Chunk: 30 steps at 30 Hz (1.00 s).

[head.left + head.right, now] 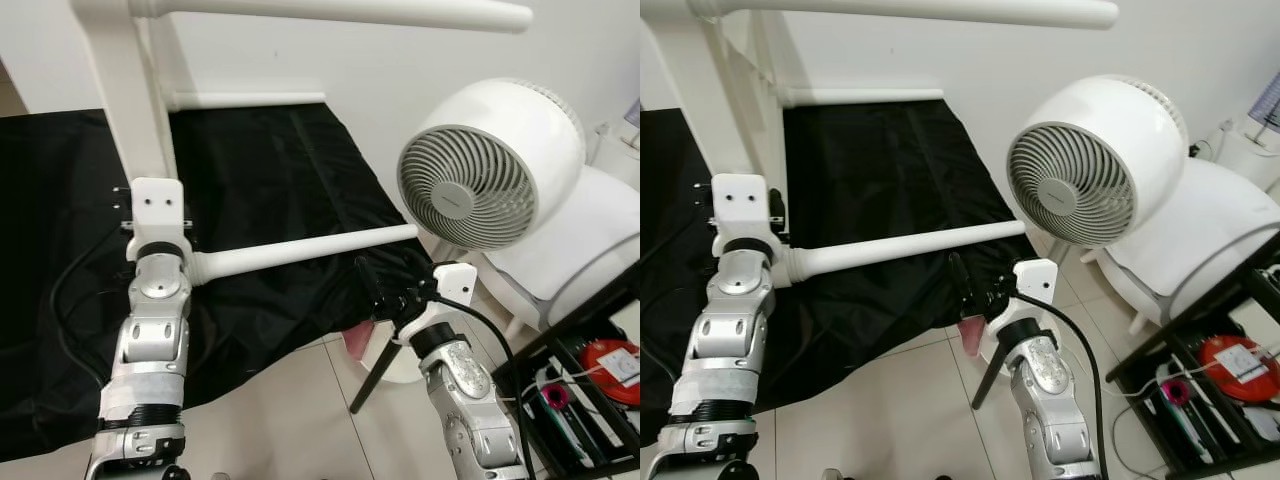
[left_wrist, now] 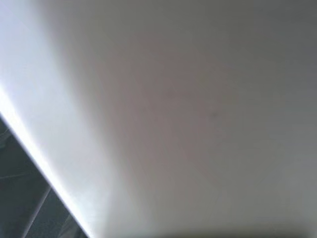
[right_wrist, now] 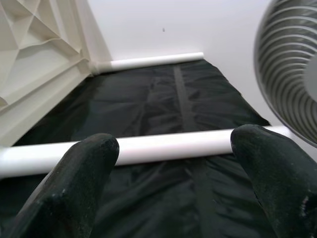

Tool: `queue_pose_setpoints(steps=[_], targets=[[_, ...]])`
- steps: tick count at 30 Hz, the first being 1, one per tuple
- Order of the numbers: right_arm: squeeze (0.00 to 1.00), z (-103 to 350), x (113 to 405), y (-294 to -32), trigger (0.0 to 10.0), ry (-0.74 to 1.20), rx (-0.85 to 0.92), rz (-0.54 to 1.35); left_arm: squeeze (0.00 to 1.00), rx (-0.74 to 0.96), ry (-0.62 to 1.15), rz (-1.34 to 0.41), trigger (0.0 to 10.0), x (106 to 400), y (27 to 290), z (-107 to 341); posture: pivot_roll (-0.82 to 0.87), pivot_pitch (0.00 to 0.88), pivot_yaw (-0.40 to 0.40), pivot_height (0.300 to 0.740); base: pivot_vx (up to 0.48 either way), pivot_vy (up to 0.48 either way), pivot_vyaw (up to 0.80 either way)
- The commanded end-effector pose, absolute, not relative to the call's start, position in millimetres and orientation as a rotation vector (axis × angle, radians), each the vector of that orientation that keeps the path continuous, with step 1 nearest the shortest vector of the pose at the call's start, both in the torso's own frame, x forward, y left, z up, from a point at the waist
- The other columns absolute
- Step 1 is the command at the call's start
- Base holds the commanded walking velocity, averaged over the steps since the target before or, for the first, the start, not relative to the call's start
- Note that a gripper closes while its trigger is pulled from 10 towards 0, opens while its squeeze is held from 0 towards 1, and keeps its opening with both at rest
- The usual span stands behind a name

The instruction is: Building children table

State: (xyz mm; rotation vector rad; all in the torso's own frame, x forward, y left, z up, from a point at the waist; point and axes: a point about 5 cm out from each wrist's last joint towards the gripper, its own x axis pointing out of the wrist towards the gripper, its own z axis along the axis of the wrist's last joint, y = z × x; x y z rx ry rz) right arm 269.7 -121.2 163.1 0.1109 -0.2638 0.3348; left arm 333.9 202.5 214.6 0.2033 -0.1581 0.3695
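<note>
the white children's table (image 1: 120,90) lies tipped on its side over a black sheet (image 1: 270,180), its flat top standing up at the far left and its ribbed underside facing the room. one round white leg (image 1: 310,250) juts out level from the lower corner toward the robot's right, reaching almost to the fan; a second leg (image 1: 350,12) runs the same way along the top of the head views.

the left claw (image 1: 155,215) is raised against the table's lower corner, just where the level leg meets the top. its white wrist block sits hard up against the white panel. the left wrist view gives a blurred white face at close range with a strip of dark cloth at one edge, so i cannot tell whether that claw is spread or pinching anything.

the right claw (image 3: 178,163) is held just below and in front of the free end of the level leg, over the edge of the black sheet. its two black fingers (image 3: 74,183) are spread wide apart with nothing between them, and the leg crosses beyond the gap, not touched by either tip.

right of the leg's end a round white fan (image 1: 480,175) stands close by, grille turned toward the robot. further right is a black shelf (image 1: 590,400) holding small items, one of them red. pale floor tiles (image 1: 290,420) show below the sheet.
</note>
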Motion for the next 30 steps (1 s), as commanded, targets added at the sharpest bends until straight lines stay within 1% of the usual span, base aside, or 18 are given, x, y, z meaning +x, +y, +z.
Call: queue_pose_setpoints(steps=[1, 14, 15, 19, 24, 30], targets=[[0.00, 162, 268, -123, 10.0, -0.251, 0.106, 0.336, 0.00, 0.244, -0.151, 0.510, 0.0, 327, 225, 217, 0.02, 0.144, -0.053, 0.740, 0.000, 0.000, 0.00], [0.00, 163, 269, -123, 10.0, -0.244, 0.096, 0.355, 0.00, 0.210, -0.166, 0.560, 0.0, 322, 237, 224, 0.02, 0.138, -0.066, 0.740, 0.000, 0.000, 0.00], [0.00, 163, 268, -122, 10.0, -0.243, 0.096, 0.357, 0.00, 0.204, -0.156, 0.548, 10.0, 323, 236, 223, 0.02, 0.139, -0.068, 0.740, 0.000, 0.000, 0.00], [0.00, 162, 267, -122, 10.0, -0.238, 0.093, 0.362, 0.00, 0.207, -0.143, 0.494, 10.0, 327, 226, 222, 0.02, 0.140, -0.064, 0.740, 0.000, 0.000, 0.00], [0.00, 162, 267, -122, 10.0, -0.236, 0.093, 0.363, 0.00, 0.202, -0.137, 0.481, 10.0, 327, 224, 220, 0.02, 0.140, -0.062, 0.740, 0.000, 0.000, 0.00], [0.00, 159, 268, -125, 10.0, -0.222, 0.085, 0.374, 0.00, 0.143, -0.097, 0.396, 10.0, 331, 219, 210, 0.03, 0.145, -0.057, 0.740, 0.000, 0.000, 0.00]])
